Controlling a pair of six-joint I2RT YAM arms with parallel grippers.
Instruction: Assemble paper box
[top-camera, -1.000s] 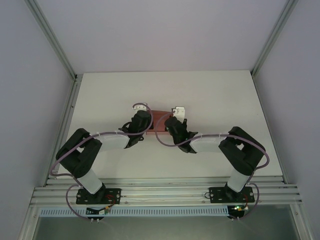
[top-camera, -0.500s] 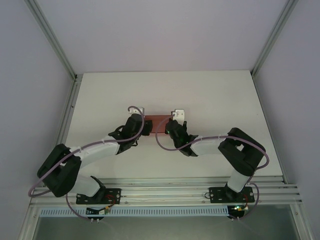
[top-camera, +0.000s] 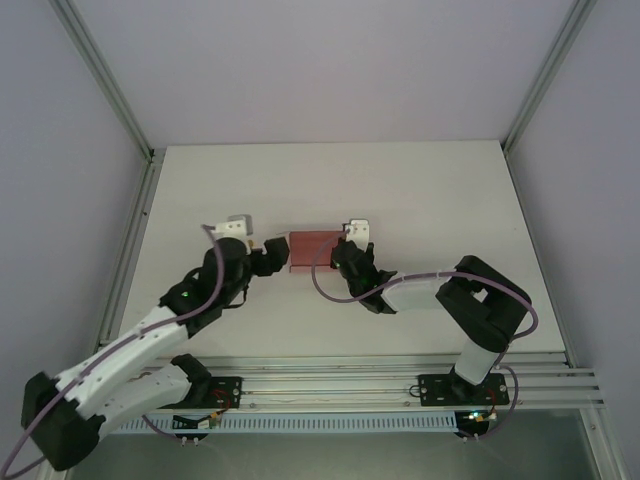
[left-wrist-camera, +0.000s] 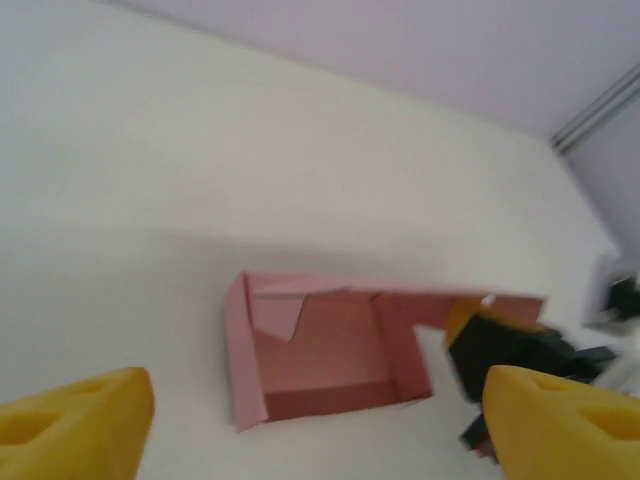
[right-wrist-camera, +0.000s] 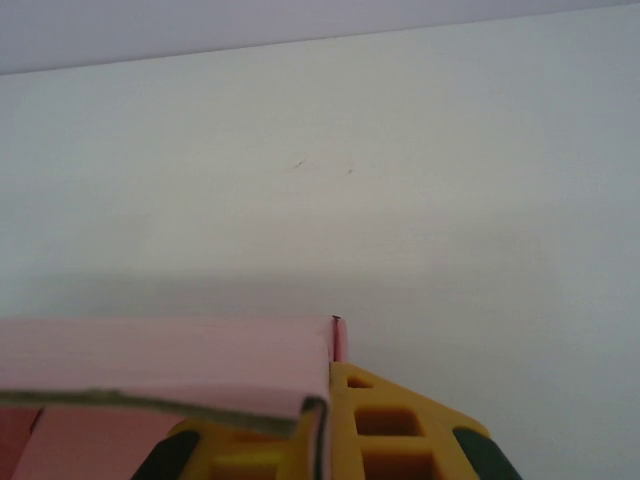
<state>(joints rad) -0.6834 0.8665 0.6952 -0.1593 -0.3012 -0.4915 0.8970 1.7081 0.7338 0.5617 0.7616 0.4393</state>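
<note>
Soft even light, faint shadows, blurred wrist views

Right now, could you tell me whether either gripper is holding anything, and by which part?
The right gripper pinches the pink paper box by the card at its right end. The left gripper is open, holding nothing.
</note>
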